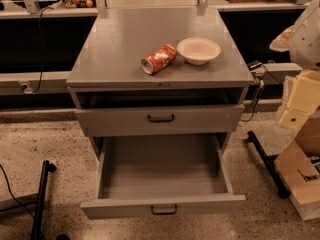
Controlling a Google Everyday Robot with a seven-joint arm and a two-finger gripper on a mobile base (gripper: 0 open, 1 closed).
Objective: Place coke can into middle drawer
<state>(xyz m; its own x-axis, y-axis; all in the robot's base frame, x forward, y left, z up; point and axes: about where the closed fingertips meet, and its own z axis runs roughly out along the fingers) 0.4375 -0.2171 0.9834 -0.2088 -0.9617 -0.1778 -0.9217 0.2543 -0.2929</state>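
Observation:
The coke can [159,59] lies on its side on the grey cabinet top [120,49], just left of the cream-white bowl [198,50]. The middle drawer [165,181] is pulled out below, showing a bare grey floor and a black bar handle [164,210] on its front. My gripper [296,104] hangs as a cream-coloured shape at the right edge, off the cabinet's right side, well apart from the can and above the height of the cabinet top.
A shut grey drawer front [160,118] with a black handle sits above the open drawer. A cardboard box [302,179] and a black bar [265,164] are on the floor at right. A black stand leg [40,199] is at left. Dark counters run behind.

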